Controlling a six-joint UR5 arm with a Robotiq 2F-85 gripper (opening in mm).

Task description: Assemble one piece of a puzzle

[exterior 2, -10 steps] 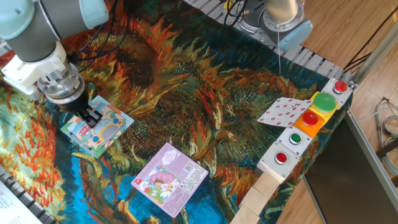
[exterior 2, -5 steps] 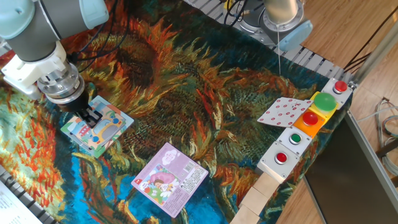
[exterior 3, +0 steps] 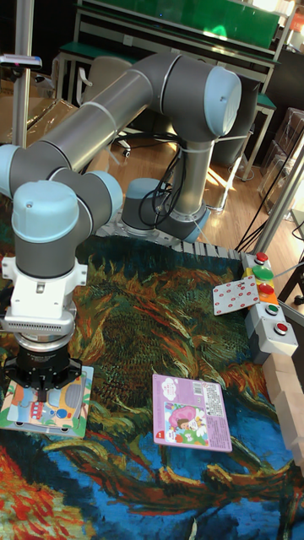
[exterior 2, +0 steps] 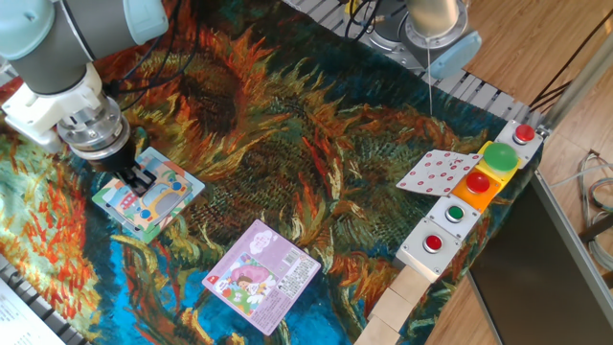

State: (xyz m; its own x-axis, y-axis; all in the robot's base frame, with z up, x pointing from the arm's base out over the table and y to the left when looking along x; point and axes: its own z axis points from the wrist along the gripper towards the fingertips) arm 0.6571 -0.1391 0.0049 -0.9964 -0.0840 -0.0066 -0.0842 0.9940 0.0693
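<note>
The puzzle (exterior 2: 163,201) is a square teal-edged board with a cartoon bus picture. It lies flat at the left of the table and also shows in the tall fixed view (exterior 3: 72,405). My gripper (exterior 2: 142,179) points straight down over the board's upper middle, with its black fingertips at or just above the surface (exterior 3: 42,386). The two fingers stand close together with only a narrow gap. The piece is hidden: I cannot make it out between or under the fingertips.
A purple-pink rectangular card (exterior 2: 261,275) lies in front of the board to the right. A red-and-white patterned card (exterior 2: 436,172) leans against a button box (exterior 2: 476,187) at the right edge. Wooden blocks (exterior 2: 402,297) line the front right corner. A painted cloth covers the table.
</note>
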